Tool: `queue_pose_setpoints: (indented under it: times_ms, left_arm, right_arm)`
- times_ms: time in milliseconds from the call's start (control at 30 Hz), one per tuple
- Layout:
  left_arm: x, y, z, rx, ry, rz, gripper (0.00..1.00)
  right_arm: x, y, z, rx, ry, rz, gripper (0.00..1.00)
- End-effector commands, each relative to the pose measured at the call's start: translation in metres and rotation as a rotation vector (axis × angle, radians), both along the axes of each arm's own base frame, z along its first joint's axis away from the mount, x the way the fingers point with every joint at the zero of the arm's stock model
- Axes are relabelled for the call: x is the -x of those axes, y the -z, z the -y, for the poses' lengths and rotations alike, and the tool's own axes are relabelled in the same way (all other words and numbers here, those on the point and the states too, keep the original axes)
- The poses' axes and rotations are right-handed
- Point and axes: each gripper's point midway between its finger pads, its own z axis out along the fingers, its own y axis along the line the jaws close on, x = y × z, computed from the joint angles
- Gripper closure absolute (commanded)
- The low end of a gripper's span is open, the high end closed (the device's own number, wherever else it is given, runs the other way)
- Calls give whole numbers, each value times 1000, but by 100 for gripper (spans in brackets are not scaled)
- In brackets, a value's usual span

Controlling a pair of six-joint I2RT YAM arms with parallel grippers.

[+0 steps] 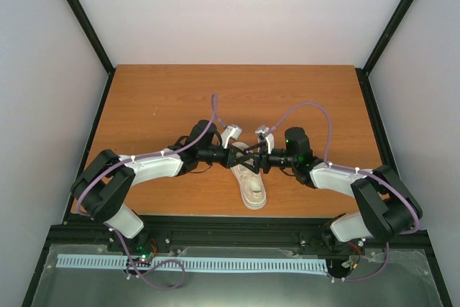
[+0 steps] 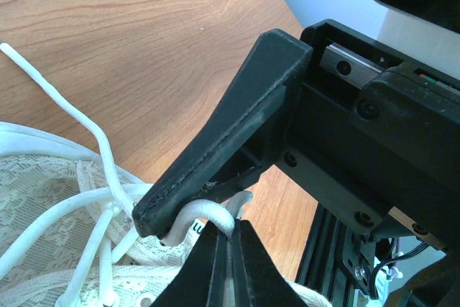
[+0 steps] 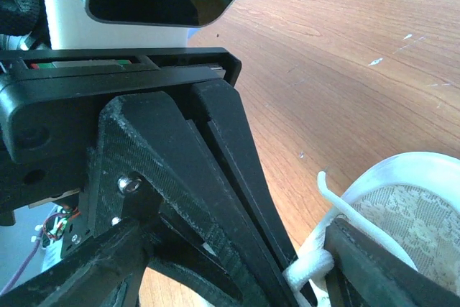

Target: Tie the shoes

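The cream shoe [image 1: 251,185] lies on the table between the two arms, which meet over it. My left gripper [image 1: 250,159] is shut on a loop of white lace [image 2: 205,213], pinched at its tips [image 2: 230,239]. My right gripper [image 1: 244,156] faces it with its jaws apart, straddling the left tips and the lace [image 3: 309,267]. One of the right gripper's fingers [image 2: 215,149] lies over the loop in the left wrist view. A loose lace end [image 2: 72,106] trails over the lacy upper [image 2: 43,192]. The shoe's pale rim [image 3: 410,206] shows in the right wrist view.
The wooden table [image 1: 158,106] ends in a black frame rail [image 1: 230,224] at the near edge. White walls close the back and both sides. Purple cables [image 1: 316,109] arch over each arm.
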Motion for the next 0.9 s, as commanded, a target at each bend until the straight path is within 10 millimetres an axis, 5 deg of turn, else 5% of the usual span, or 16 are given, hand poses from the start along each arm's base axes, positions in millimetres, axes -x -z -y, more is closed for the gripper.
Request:
queue_pose_setpoints:
  times_ms: [0,167,400,600,700,867]
  left_arm:
    - [-11,-38,8,96,-9,77,99]
    - [-14,-40,6,96,-22,64,99]
    - [-15,-31,3,96,6,9,99]
    - [-12,-29,3,90,55,-10,99]
    - [-11,-31,3,91,63,-12,99]
    - [-11,-31,3,87,60,-12,99]
  right_arm:
    - [12,19,0,36,-41,-48,34]
    - [15,20,2,33,-39,-57,36]
    - [21,11,2,16,-60,-41,19]
    - [17,6,1,22,-61,-18,18]
    - [14,5,1,36,-59,-8,23]
    - [9,6,1,45,-37,-4,44]
